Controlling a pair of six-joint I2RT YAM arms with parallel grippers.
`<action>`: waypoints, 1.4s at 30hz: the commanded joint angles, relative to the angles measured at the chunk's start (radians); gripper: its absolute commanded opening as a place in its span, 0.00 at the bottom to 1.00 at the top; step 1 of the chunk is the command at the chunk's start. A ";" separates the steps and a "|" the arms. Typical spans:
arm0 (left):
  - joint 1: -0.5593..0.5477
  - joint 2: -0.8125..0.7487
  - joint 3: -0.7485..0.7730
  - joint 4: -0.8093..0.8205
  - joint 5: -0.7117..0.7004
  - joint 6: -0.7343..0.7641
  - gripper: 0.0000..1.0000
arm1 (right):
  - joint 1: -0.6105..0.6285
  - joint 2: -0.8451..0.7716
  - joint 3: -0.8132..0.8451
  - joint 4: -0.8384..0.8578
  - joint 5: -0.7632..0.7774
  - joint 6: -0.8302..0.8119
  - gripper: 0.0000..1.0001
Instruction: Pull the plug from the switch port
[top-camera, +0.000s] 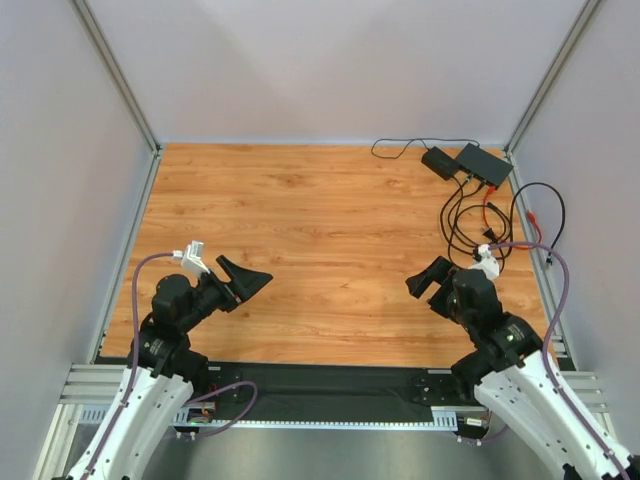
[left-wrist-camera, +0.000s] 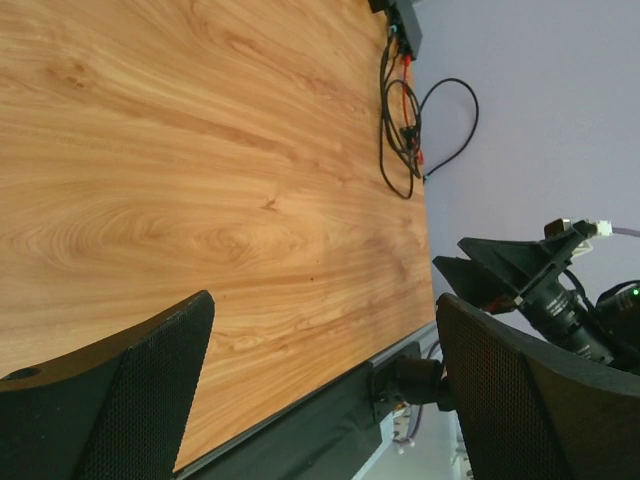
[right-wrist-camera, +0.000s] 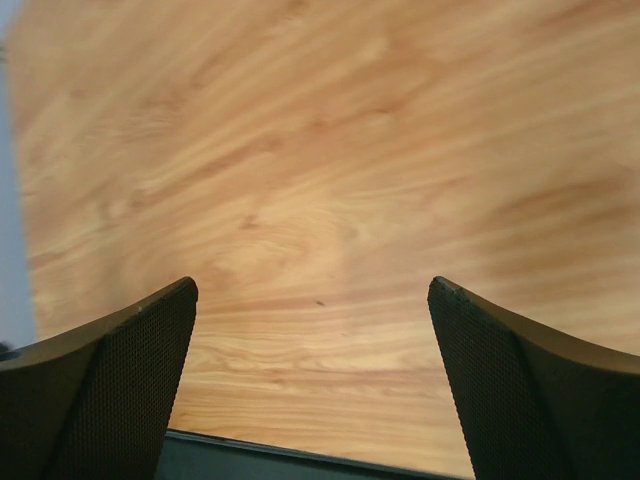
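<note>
The switch (top-camera: 483, 165) is a flat black box at the table's far right corner. Black and red cables (top-camera: 478, 222) run from plugs in its near long edge and lie coiled in front of it. The switch (left-wrist-camera: 405, 24) and the cables (left-wrist-camera: 404, 130) also show at the top of the left wrist view. My left gripper (top-camera: 252, 278) (left-wrist-camera: 322, 300) is open and empty over the near left of the table. My right gripper (top-camera: 426, 280) (right-wrist-camera: 312, 285) is open and empty, near the front, well short of the switch. The right wrist view shows only bare wood.
A smaller black adapter brick (top-camera: 438, 162) with a thin cord lies just left of the switch. Grey walls with metal posts close in the wooden table (top-camera: 300, 230) on three sides. A black strip (top-camera: 330, 385) runs along the front edge.
</note>
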 joint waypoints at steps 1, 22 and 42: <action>0.006 0.055 0.107 -0.044 0.029 0.022 1.00 | 0.006 0.140 0.136 -0.146 0.145 -0.027 1.00; 0.004 0.541 0.297 0.083 0.400 0.211 0.91 | -0.475 0.830 0.633 -0.062 -0.042 -0.345 1.00; 0.004 0.365 0.279 -0.139 0.357 0.305 0.61 | -0.589 1.686 1.290 -0.034 -0.024 -0.418 0.80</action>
